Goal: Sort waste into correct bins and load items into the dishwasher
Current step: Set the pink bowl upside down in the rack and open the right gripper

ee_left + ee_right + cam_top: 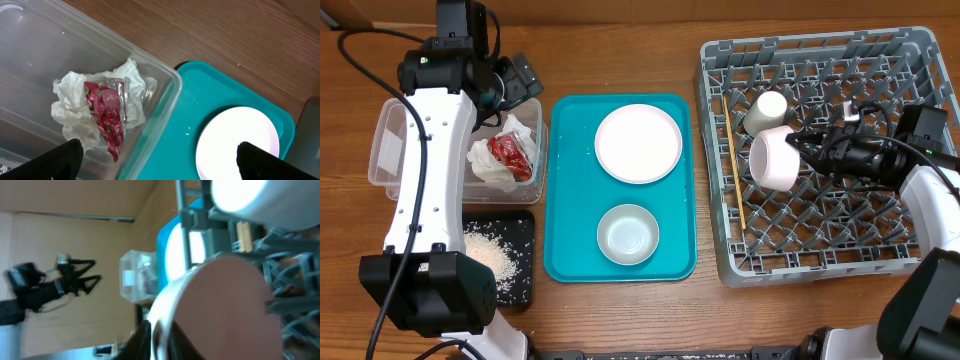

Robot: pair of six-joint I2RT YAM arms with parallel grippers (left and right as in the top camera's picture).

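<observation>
The grey dishwasher rack (910,245) stands at the right. My right gripper (802,150) is shut on the rim of the white-pink bowl (772,158), which lies on its side in the rack; in the wrist view its fingers (145,337) straddle the bowl's rim (225,310). A cream cup (767,108) lies just behind the bowl, and the chopsticks (733,170) lie along the rack's left side. The pale pink plate (638,143) sits on the teal tray (570,200). My left gripper (160,162) hangs open over the clear tub (390,150), which holds the napkin (75,107) and red wrapper (107,112).
A small pale bowl (628,234) sits on the near half of the teal tray. The black tray (520,285) with crumbs (488,255) lies in front of the clear tub. The left arm stretches over both bins. Cardboard walls stand behind the table.
</observation>
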